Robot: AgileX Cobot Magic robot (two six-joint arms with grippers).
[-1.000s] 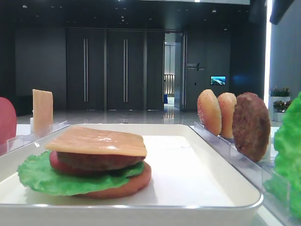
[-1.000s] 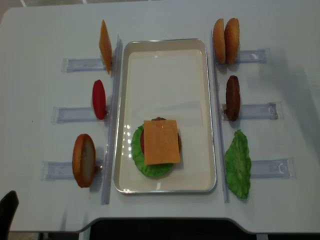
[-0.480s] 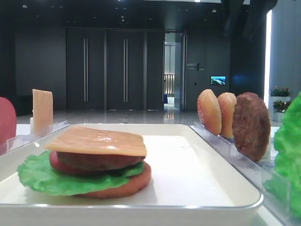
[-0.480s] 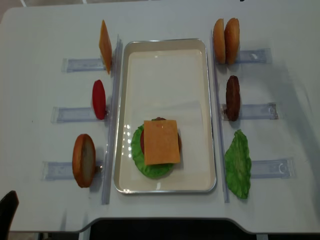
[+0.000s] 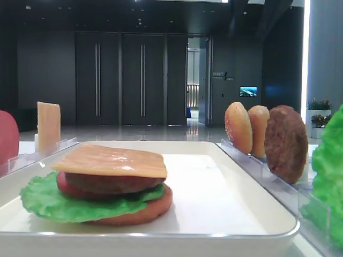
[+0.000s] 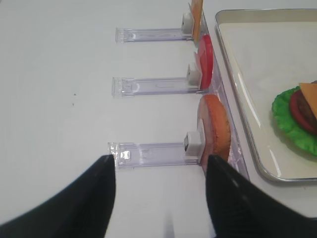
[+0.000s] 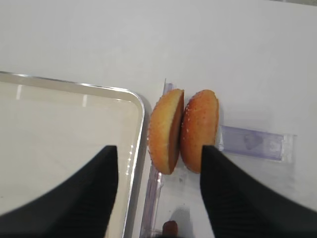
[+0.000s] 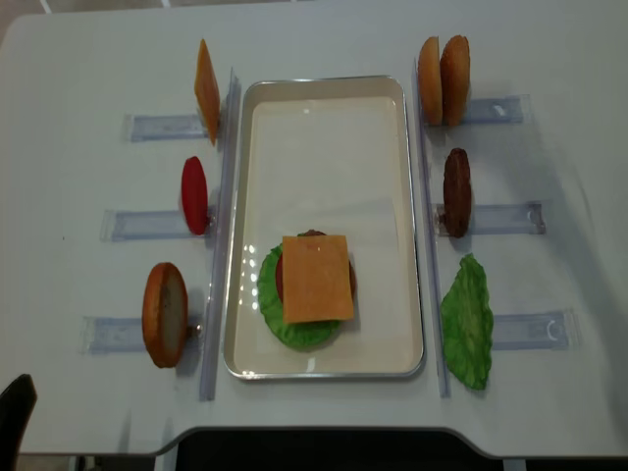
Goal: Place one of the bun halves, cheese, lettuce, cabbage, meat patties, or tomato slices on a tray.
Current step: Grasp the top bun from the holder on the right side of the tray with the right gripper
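The 2 bun halves (image 7: 183, 131) stand upright in the clear rack, away from the open right tool's (image 7: 158, 186) fingers.

No text, label, brand, number or sign can be read in any of the views. In the high exterior view a pale sign on the dark back wall (image 5: 222, 76) carries lettering too small and blurred to make out, and the small lit screen (image 5: 248, 91) beside it shows only a bluish picture with no legible words. The food pieces, the tray and the clear racks bear no markings that show.
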